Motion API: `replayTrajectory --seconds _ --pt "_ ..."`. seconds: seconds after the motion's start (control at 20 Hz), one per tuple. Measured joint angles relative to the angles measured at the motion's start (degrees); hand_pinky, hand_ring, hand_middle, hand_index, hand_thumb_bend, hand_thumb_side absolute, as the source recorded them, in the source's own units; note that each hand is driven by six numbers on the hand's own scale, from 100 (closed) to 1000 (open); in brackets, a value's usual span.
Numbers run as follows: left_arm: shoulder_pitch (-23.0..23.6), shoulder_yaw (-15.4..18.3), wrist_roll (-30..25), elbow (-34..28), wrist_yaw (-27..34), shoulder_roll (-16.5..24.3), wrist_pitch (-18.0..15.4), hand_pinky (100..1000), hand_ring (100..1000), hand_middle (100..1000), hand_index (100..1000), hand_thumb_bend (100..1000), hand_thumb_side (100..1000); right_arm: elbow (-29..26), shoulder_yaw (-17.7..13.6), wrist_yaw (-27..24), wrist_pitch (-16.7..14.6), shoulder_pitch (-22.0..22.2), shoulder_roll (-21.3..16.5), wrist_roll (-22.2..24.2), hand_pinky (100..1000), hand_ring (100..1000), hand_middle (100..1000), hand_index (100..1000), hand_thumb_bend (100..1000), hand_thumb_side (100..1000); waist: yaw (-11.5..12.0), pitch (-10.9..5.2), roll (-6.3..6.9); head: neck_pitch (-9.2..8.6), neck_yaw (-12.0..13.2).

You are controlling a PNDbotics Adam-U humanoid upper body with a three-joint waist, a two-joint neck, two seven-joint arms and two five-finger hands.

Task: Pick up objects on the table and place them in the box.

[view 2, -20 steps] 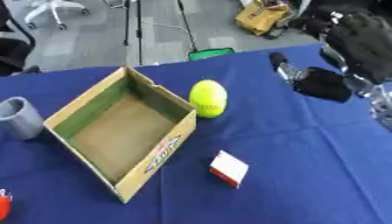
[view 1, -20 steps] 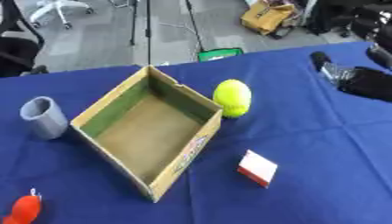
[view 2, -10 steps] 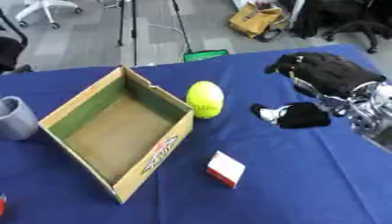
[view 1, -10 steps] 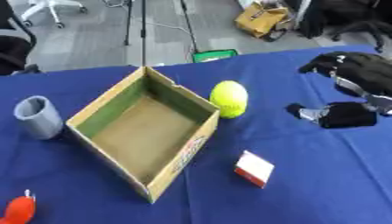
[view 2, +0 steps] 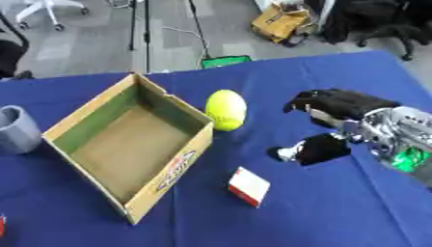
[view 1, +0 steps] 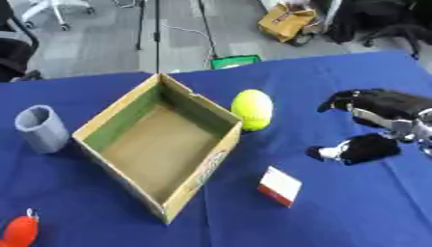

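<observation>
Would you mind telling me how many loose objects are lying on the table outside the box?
4. The yellow ball touches the box on its right; the grey cup stands to its left; the red-and-white packet lies nearer; a red object sits cropped at the bottom-left corner.

**Count of things on the blue table**

One open cardboard box (view 1: pixel 160 149) sits on the one blue table (view 1: pixel 363 212). There is one yellow-green ball (view 1: pixel 252 109), one small red-and-white packet (view 1: pixel 279 186), one grey cup (view 1: pixel 42 129), and one red object (view 1: pixel 19 232) cut off at the lower left corner. That makes four loose things outside the box. One robot hand (view 2: pixel 337 123), the right, shows in view.
</observation>
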Motion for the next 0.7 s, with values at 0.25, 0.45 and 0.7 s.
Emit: replayTrajectory --seconds 0.25,0.45,0.7 --pt "0.3 0.0 0.0 0.0 0.0 -0.1 0.0 927 911 937 986 100 1000 0.7 1.2 -0.1 1.6 -1.1 2.9 2.8 950 985 911 973 552 742 -0.6 0.01 -0.07 0.01 0.0" --pt "0.3 0.0 0.3 0.0 0.0 -0.5 0.2 927 911 935 985 100 1000 1.5 1.6 0.0 2.2 -1.2 4.9 3.5 952 985 906 967 562 741 -1.2 0.15 -0.12 0.01 0.0" --pt "0.3 0.0 0.6 0.0 0.0 -1.0 0.3 927 910 926 982 100 1000 1.8 1.4 1.2 2.1 0.0 8.2 3.5 956 990 906 962 572 736 -1.7 0.41 -0.35 -0.01 0.2"
